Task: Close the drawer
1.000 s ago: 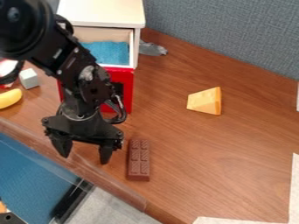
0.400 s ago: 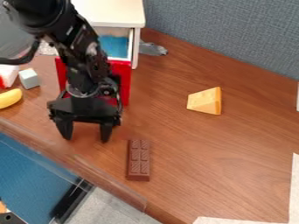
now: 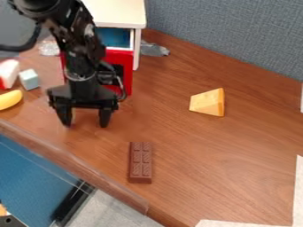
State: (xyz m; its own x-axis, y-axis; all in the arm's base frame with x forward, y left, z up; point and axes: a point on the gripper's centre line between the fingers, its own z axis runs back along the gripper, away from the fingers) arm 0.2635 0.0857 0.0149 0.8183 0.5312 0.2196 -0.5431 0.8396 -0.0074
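Across the surface (image 3: 189,146), at eleven o'clock, the red-fronted drawer (image 3: 127,64) has slid inward but remains partly open; before it, the tool (image 3: 84,124), fingers wide apart and empty, has shifted toward twelve. Chocolate bar (image 3: 140,162) at six, cheese wedge (image 3: 207,103) at three, banana (image 3: 10,99) at nine.

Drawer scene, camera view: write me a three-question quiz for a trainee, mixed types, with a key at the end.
1. True or false: the drawer is fully shut.

2. Multiple choice: which of these lies to the right of the chocolate bar in the camera view?
A) the banana
B) the cheese wedge
C) the pale block

3. Fill in the missing word: the two fingers of the claw stand ____ from each other.

Key: 1 false (its blue inside shows behind the red front); 2 B; 3 apart.
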